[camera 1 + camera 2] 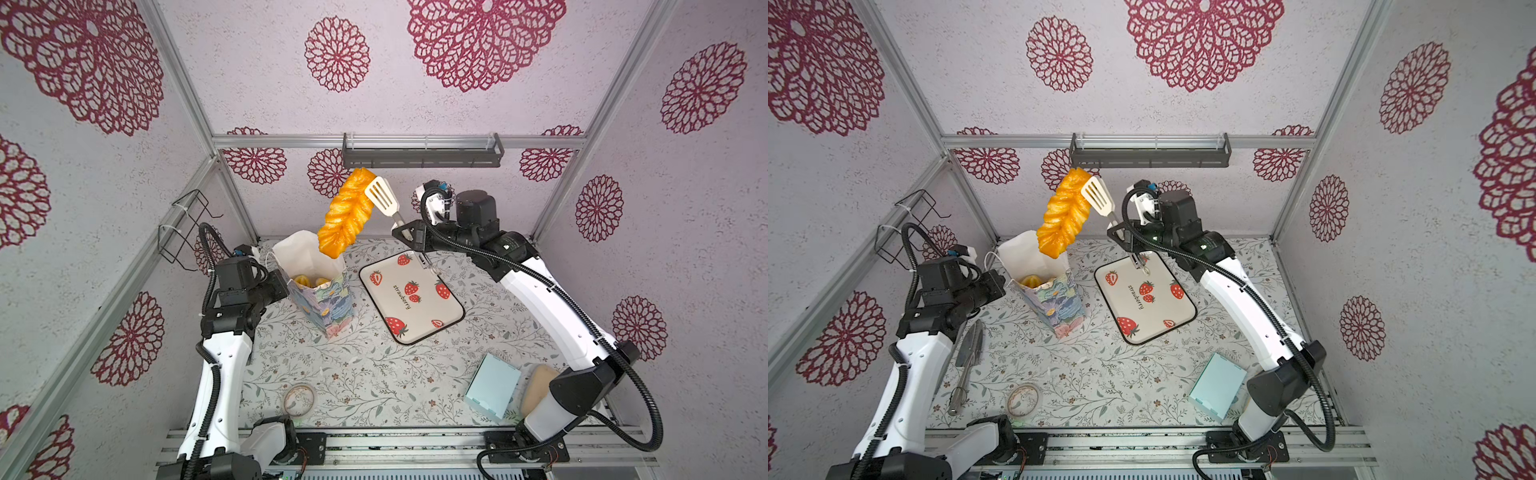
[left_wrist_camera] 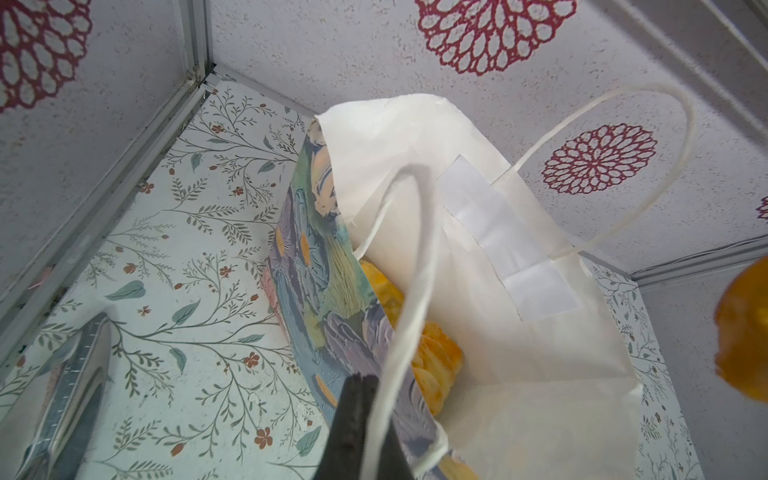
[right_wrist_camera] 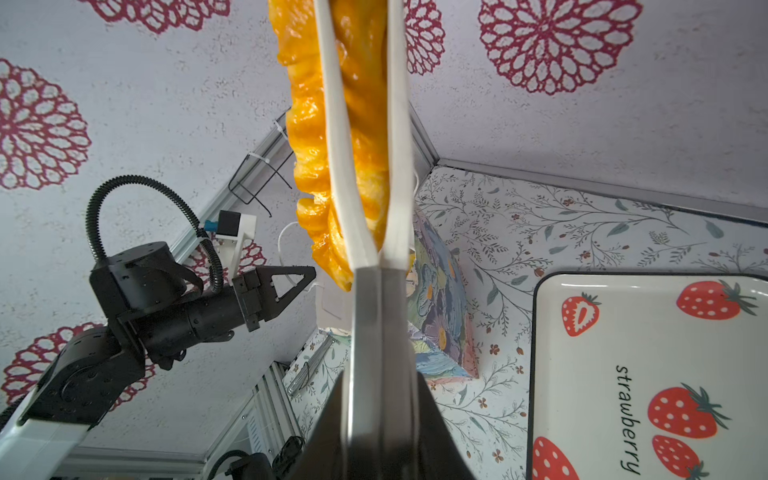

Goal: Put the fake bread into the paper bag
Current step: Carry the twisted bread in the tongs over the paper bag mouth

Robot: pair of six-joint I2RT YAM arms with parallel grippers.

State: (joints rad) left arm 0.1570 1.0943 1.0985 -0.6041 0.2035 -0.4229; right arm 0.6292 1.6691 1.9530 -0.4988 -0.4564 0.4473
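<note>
White, grainy walls (image 1: 249, 62) stamped with crimson lace-like medallions close the cell on three sides, with aluminium rails at the corners. Below them a tabletop (image 1: 374, 374) wears a matte cover printed with thin leafy sprigs.

One paper bag (image 1: 322, 299) stands upright at the back left. It is tall and rectangular, brush-stroke flowers outside, plain white inside, with two thin string handles. The left gripper (image 1: 284, 282) has its fingers pressed together at the bag's near rim, where a string handle comes down; whether they nip paper or string cannot be told. At least two glossy golden pastries (image 1: 303, 280) lie at the bottom of the bag.

One long braided loaf (image 1: 347, 212), shiny orange and knobbly, hangs tilted in the air with its lower end over the bag's open mouth, clear of the rim. It is clamped between the two white slotted blades of a pair of tongs (image 1: 381, 195). The right gripper (image 3: 380, 386) squeezes the tongs' steel shank with its fingers closed tight.

Beside the bag lies one rounded-corner tray (image 1: 440, 311), smooth and cream with printed strawberries. Toward the front sit one pale blue flat box (image 1: 492, 384) and one clear tape roll (image 1: 298, 399).
</note>
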